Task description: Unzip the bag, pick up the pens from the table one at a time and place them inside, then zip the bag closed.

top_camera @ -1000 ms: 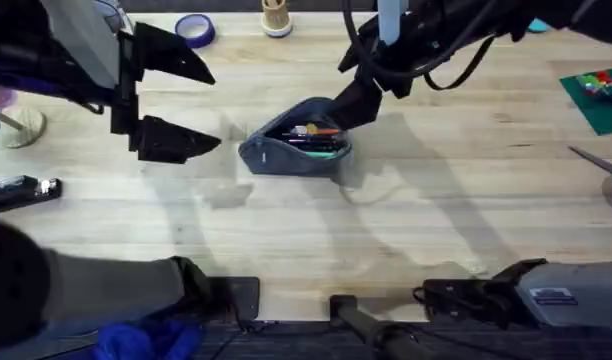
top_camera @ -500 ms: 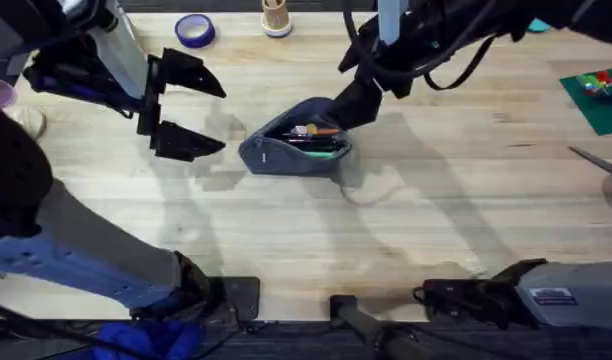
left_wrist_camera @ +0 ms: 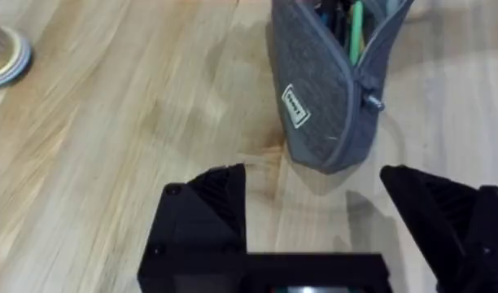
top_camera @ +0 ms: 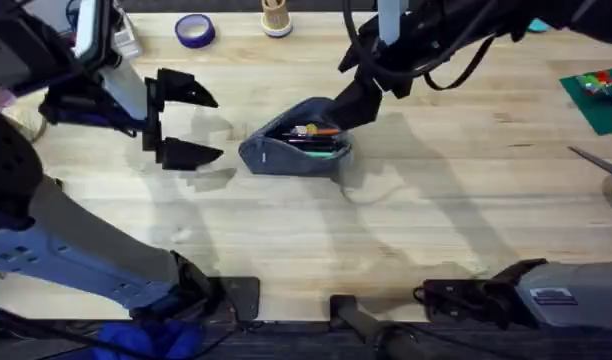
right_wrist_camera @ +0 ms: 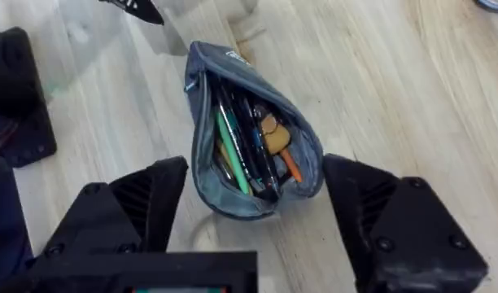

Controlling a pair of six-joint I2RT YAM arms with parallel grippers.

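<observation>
Since a second ago the left gripper [top_camera: 191, 122] has come down closer to the desk [top_camera: 406, 220], and the left arm has drawn away from the camera so that it shows smaller; the bag and the right gripper [top_camera: 354, 102] have stayed where they were.

The left fingers [top_camera: 186, 89] are spread wide with nothing between them; they hang just off the bag's left end, near it but not touching. In the left wrist view the bag [left_wrist_camera: 330, 89] stands just ahead of the spread fingers [left_wrist_camera: 204, 207], its zipper pull [left_wrist_camera: 373, 102] hanging at the near end and a small label [left_wrist_camera: 294, 106] on its grey side.

The bag lies near the middle of the desk, unzipped, its mouth gaping; the pens [top_camera: 311, 138] are inside it, a green one and dark ones lying lengthwise among other items, one of them orange. In the right wrist view the open mouth faces the camera, with the green pen [right_wrist_camera: 230, 150] beside dark pens [right_wrist_camera: 253, 146].

The right gripper sits at the bag's far right end, by its upper edge; in the right wrist view its fingers [right_wrist_camera: 143, 203] stand well apart either side of that end; whether they touch the fabric I cannot tell.

A roll of purple tape [top_camera: 194, 30] lies near the desk's far edge; a green mat [top_camera: 596, 95] with coloured blocks lies at the far right.
</observation>
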